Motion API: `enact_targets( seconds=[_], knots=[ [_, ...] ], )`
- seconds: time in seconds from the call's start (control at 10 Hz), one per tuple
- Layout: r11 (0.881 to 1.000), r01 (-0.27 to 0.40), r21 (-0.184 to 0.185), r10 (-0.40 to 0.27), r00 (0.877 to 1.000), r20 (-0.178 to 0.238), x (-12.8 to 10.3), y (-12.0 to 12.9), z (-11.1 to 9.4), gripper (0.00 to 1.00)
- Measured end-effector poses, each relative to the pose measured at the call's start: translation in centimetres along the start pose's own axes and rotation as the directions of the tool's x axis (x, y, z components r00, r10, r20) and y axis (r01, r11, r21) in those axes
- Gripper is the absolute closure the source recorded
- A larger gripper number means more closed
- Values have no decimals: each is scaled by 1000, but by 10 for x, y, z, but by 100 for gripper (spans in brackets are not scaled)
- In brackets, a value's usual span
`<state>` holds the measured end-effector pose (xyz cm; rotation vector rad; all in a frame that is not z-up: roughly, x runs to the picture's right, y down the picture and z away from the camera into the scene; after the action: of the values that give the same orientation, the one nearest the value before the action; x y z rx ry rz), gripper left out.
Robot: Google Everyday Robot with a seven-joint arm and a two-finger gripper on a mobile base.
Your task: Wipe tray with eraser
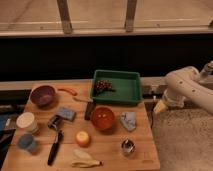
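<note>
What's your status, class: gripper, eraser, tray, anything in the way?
Gripper open, empty, right of table. Eraser on table beside red bowl, untouched. Grapes sitting in tray.

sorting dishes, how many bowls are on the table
2: purple bowl back left; red bowl centre, before the tray. None seems hidden. Gripper hangs right of the table.

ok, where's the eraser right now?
Camera view, centre: the eraser lies just left of the red bowl, below the front-left corner of the green tray. The gripper hangs off to the right of the table.
</note>
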<state>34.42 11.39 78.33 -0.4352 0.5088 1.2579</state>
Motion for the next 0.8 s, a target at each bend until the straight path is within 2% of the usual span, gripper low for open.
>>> enact_targets(
  seconds=[0.1,0.3,0.5,0.7,0.8],
  knots=[
    [1000,21,19,-21,1000,9,-1,6,-3,20],
    [998,62,29,-63,998,29,-14,30,-11,20],
    [993,109,37,-111,992,62,-39,63,-31,20],
    [987,154,46,-158,983,91,-63,102,-50,20],
    [981,186,47,-190,976,108,-78,131,-60,20]
  ],
)
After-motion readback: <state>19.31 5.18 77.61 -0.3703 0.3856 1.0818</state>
